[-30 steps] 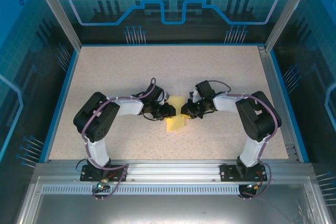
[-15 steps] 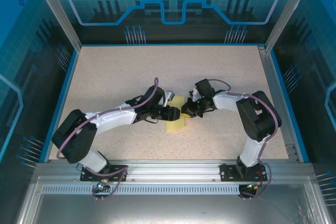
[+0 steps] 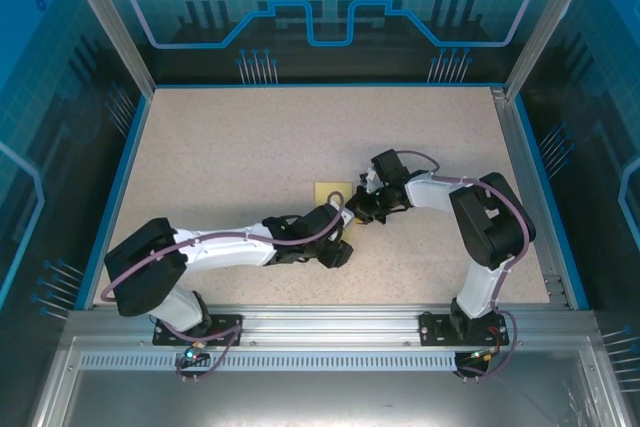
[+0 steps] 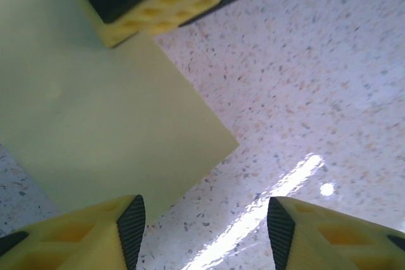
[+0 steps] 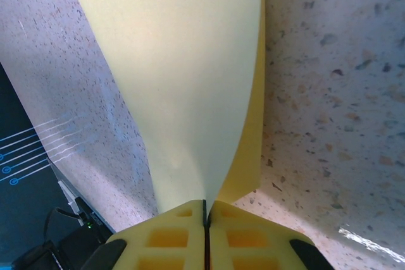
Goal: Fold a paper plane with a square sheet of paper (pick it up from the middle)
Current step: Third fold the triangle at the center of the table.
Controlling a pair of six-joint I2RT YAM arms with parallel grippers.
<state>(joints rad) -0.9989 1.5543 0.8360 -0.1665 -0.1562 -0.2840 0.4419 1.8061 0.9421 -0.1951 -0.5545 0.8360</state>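
Change: left arm has backed off toward the near edge. The left fingers (image 4: 88,235) have spread wide, with nothing between them. The right fingers (image 5: 168,238) stay pinched tight on the edge of the thin yellow square sheet of paper (image 5: 183,80), two layers at the pinch. Sheet sits mid speckled desk (image 3: 230,147). Reads as a handoff: right alone holds the fold, left is free to regrasp or press the crease.

1 paper sheet (image 3: 328,190), 2 hands (left hand (image 4: 202,222), right hand (image 5: 205,210)), 1 table (image 3: 230,147).

White/blk arms (image 3: 235,247) w/ purple cables (image 3: 515,212), yellow finger pads (image 5: 171,241).
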